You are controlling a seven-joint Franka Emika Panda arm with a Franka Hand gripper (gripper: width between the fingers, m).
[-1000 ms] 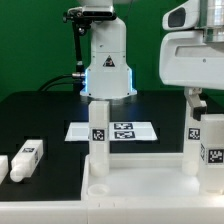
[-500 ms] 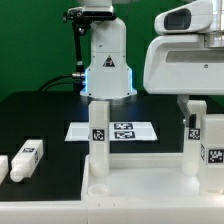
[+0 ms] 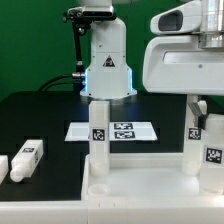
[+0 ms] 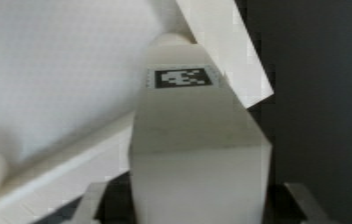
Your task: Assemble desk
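Observation:
The white desk tabletop point(image 3: 140, 186) lies at the front of the exterior view. Three white tagged legs stand upright in it, one on the exterior view's left point(image 3: 98, 135) and two on its right point(image 3: 206, 146). My gripper point(image 3: 199, 112) hangs over the top of the front right leg. In the wrist view that leg point(image 4: 194, 140) runs away from me to the tabletop point(image 4: 48, 80), with its tag facing the camera. My gripper point(image 4: 199, 206) straddles the leg's top end. The gripper is closed on it.
Two loose tagged legs point(image 3: 28, 154) point(image 3: 3, 166) lie on the black table at the exterior view's left. The marker board point(image 3: 122, 130) lies behind the tabletop. The white robot base point(image 3: 106, 62) with its blue light stands at the back.
The hand has come down and slid toward the exterior view's left over the front right leg. Its jaws have narrowed around the leg's top.

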